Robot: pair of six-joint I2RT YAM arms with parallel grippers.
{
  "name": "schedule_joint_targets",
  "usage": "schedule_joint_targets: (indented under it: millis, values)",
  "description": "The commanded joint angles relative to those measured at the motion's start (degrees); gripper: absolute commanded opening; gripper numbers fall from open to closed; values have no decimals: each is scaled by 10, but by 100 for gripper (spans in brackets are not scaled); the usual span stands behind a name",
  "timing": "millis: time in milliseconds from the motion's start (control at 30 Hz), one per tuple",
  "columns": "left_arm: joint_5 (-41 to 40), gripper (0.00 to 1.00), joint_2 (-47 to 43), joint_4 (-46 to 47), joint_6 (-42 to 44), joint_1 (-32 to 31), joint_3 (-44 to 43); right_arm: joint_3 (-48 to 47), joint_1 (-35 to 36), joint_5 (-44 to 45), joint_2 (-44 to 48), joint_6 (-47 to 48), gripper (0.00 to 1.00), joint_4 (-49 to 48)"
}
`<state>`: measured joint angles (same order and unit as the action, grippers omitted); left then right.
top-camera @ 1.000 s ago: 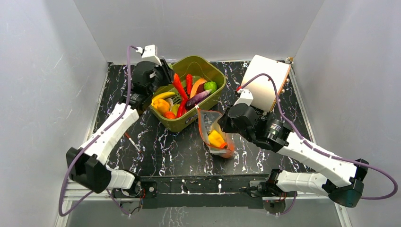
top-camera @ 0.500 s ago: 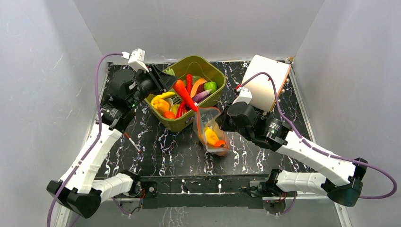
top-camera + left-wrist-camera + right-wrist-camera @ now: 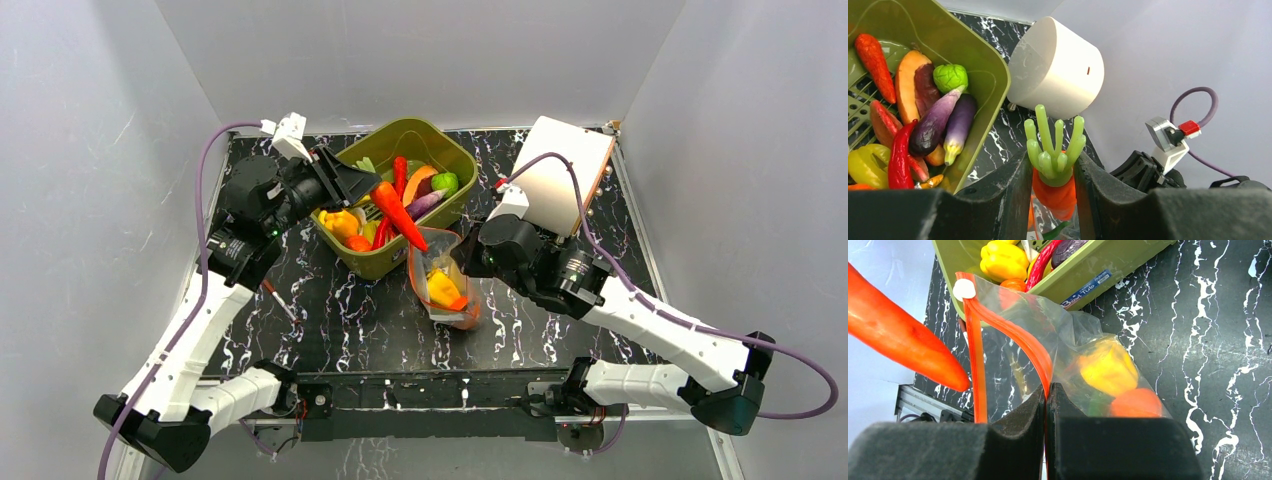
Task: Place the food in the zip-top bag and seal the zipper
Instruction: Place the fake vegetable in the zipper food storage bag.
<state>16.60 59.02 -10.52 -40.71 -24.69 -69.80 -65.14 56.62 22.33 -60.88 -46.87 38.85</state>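
Comparing the overhead views across the last second, the left gripper [image 3: 368, 188] has swung out from the olive tub [image 3: 385, 262] toward the zip-top bag [image 3: 447, 300], carrying the orange carrot [image 3: 402, 216]. The carrot was over the tub's contents a second ago. It now hangs across the tub's near rim, tip slanting down toward the bag's mouth. The bag has also shifted slightly toward the tub under the right arm's pull.

Finding: the transfer step is under way, not complete. Sealing cannot begin yet, since food remains in the tub, including red chillies [image 3: 898, 155] and purple pieces [image 3: 935, 125].

Left gripper: clamped on the carrot just below its green top [image 3: 1053, 147], with the orange body showing between the fingers in the left wrist view.

Right gripper [image 3: 1046, 395]: fingers pressed together on one lip of the red-orange zipper [image 3: 1013, 332]. It holds that lip up and away from the other, so the mouth stands open. The white slider [image 3: 964, 289] sits at the strip's far end.

Position: in the right wrist view the carrot's tip lies just beside the free lip, outside the opening and a short way from the right gripper. The bag rests on the counter [image 3: 340, 310] against the tub's near wall and already holds a yellow pepper [image 3: 1108, 367] and an orange ball [image 3: 1138, 402].

Judgement: a little more travel toward the right gripper, then a descent, appears necessary before release.
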Motion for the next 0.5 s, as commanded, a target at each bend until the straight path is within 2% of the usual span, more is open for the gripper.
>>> schedule_joint_targets:
  millis: [0, 233, 333, 467]
  values:
    - [50, 14, -15, 35, -6, 2, -6, -21, 3, 6, 3, -6, 0, -34]
    - [141, 14, -23, 147, -35, 1, 61, -25, 3, 4, 3, -11, 0, -54]
    - [164, 14, -31, 179, -9, 1, 93, -28, 3, -3, 2, -16, 0, -63]
    - [183, 14, -31, 173, 27, 1, 103, -33, 3, -18, 2, -47, 0, -65]
